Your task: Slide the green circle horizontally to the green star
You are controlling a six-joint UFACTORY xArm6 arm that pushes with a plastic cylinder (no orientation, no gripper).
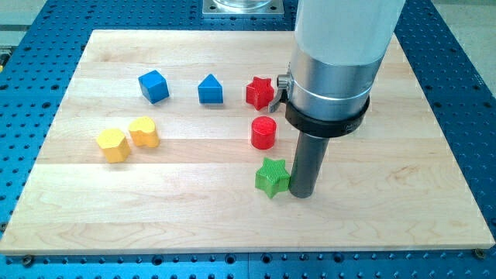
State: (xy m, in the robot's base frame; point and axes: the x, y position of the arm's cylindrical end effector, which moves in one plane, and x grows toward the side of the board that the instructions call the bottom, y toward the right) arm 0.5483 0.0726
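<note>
The green star [272, 177] lies on the wooden board [194, 209], below the board's middle and a little to the view's right. My tip [301, 193] rests on the board right against the star's right side. No green circle shows in the view; the wide arm body hides part of the board at the upper right. A red cylinder [263, 132] stands just above the star.
A red star [260, 93] sits beside the arm's collar. A blue triangular block [210, 90] and a blue cube [154, 86] lie to its left. Two yellow blocks [114, 145] [144, 132] touch each other at the left. The blue perforated table surrounds the board.
</note>
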